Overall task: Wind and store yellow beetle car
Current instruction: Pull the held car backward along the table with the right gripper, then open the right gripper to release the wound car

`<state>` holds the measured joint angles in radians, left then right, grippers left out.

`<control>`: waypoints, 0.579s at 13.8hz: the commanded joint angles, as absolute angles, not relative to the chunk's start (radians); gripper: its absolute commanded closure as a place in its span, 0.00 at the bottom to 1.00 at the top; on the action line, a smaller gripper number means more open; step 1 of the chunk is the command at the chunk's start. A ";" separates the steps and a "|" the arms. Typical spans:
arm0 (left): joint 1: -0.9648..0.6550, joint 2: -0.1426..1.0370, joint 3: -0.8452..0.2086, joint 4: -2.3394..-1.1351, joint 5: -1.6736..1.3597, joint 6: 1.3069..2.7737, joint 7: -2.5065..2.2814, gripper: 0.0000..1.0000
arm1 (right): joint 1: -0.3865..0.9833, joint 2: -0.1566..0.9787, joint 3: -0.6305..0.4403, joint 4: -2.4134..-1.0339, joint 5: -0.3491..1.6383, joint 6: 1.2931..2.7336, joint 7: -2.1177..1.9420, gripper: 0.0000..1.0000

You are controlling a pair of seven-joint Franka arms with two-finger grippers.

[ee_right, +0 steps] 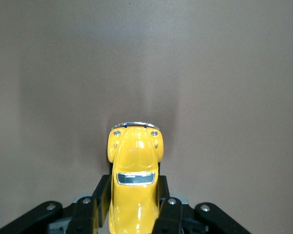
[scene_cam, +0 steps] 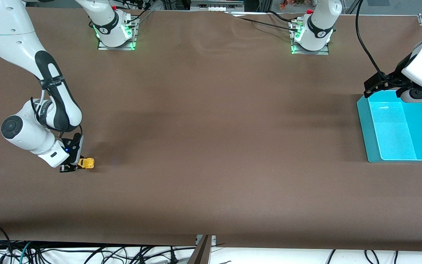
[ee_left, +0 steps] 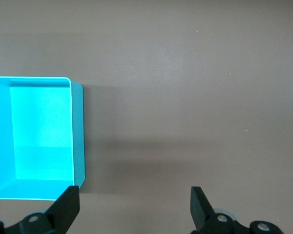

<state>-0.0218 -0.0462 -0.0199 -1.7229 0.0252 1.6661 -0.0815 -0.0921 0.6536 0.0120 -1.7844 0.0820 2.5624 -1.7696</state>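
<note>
The yellow beetle car [ee_right: 134,187] is held low at the table [scene_cam: 211,146] surface near the right arm's end, its nose pointing away from the wrist and its domed body pinched across the flanks by the right gripper [ee_right: 134,214], whose jaws are closed on it. Whether the wheels touch the table cannot be told. The car is judged to be light and rigid, with a glossy, rounded shell that is likely to be slippery; a hold across the flat lower sides, as seen here, is judged safer than one on the dome. The turquoise bin [scene_cam: 398,128], presumably the storage place, stands well apart at the left arm's end. The left gripper [ee_left: 134,204] waits over the table just beside the bin, jaws spread wide and holding nothing.
</note>
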 commanded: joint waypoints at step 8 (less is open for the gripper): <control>-0.012 -0.049 -0.026 -1.712 0.011 1.654 -0.060 0.00 | -0.104 0.650 0.067 -1.619 0.104 2.348 -1.786 0.00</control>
